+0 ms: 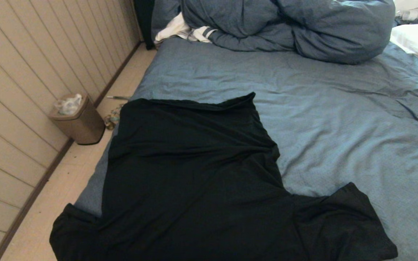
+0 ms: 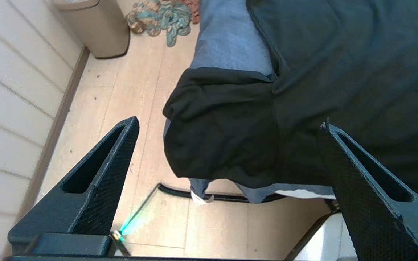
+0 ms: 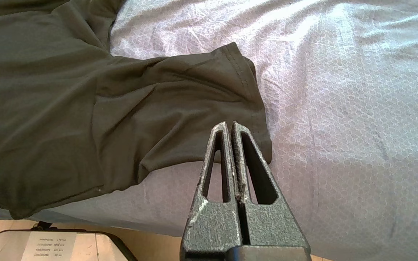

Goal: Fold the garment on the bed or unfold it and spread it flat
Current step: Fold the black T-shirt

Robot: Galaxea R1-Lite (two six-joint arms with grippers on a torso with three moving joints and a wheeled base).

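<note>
Wrinkled blue-grey bed (image 1: 339, 127) carries spread plain black T-shirt (image 1: 194, 174) near-left; left tool (image 2: 227, 125) wide, right tool (image 3: 229, 125) closed, empty.

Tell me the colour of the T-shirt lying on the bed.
Plain black T-shirt, no print showing; clearest in the head view.

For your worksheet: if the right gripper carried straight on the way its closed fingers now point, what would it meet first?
Most likely the garment: the right gripper, shut and empty, aims at the sleeve's hemmed edge lying on the bed. Depth is unclear, so the gap cannot be judged.
</note>
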